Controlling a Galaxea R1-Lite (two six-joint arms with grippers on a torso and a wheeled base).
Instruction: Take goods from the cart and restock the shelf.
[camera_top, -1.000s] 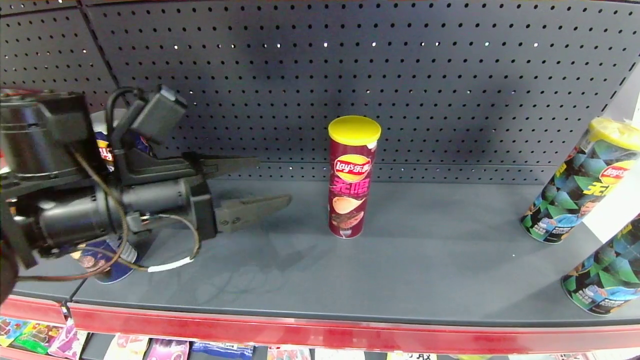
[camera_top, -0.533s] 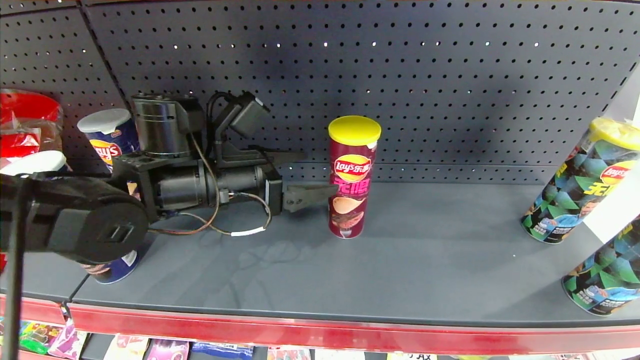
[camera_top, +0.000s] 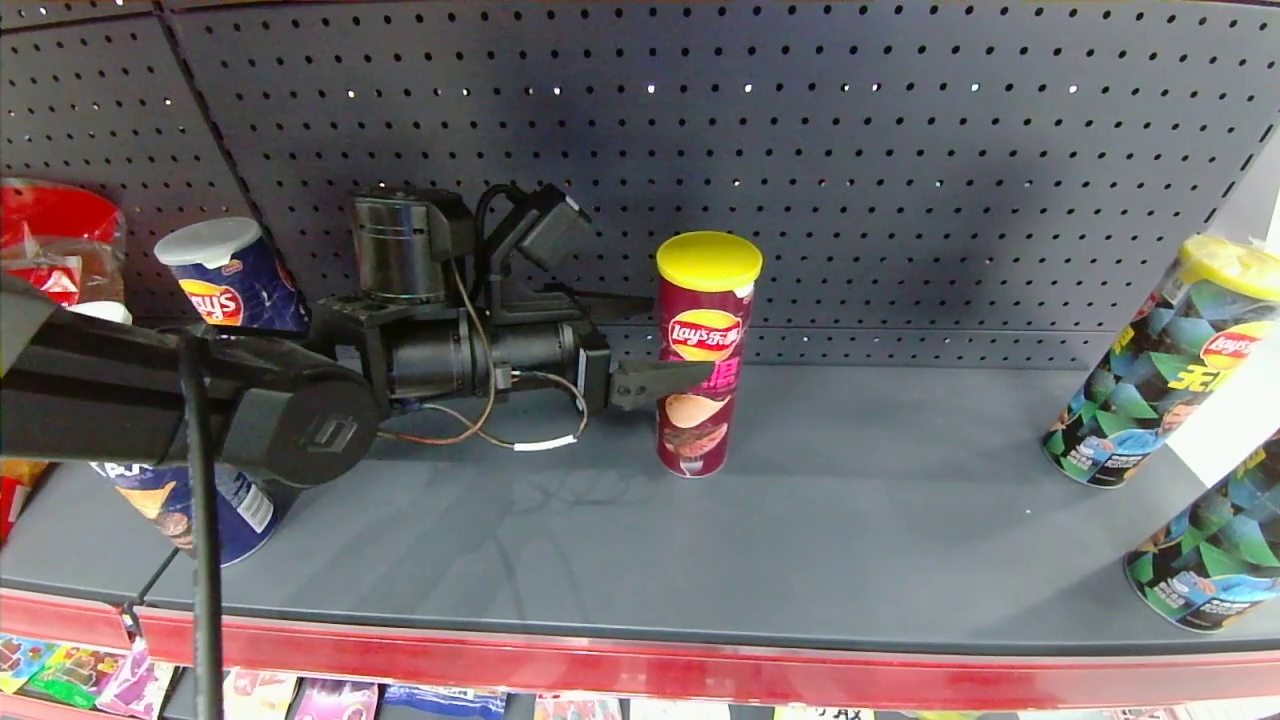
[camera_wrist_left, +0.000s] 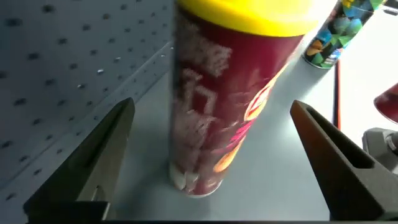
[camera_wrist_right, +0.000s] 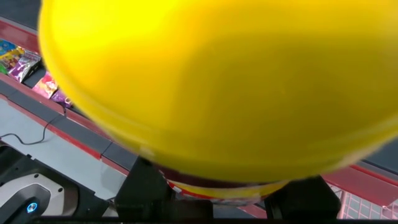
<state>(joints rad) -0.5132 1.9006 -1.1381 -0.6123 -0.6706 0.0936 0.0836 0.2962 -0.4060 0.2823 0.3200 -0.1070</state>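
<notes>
A maroon chips can (camera_top: 702, 370) with a yellow lid stands upright mid-shelf on the grey shelf board (camera_top: 820, 540). My left gripper (camera_top: 683, 336) is open around it, one finger (camera_top: 660, 380) in front and the other behind. In the left wrist view the can (camera_wrist_left: 217, 118) stands between the two spread fingertips of that gripper (camera_wrist_left: 211, 109), with a gap on each side. In the right wrist view, a yellow-lidded can (camera_wrist_right: 224, 81) with a red body sits very close, and my right gripper's dark fingers (camera_wrist_right: 144, 193) flank it on both sides.
Two blue chips cans (camera_top: 235, 275) stand at the shelf's left, partly behind my left arm. Two teal yellow-lidded cans (camera_top: 1160, 370) stand at the right end. A pegboard wall (camera_top: 700, 130) backs the shelf, and a red lip (camera_top: 640, 665) edges its front.
My left arm has moved right along the shelf, and its open fingers now straddle the maroon can. The can has not moved.
</notes>
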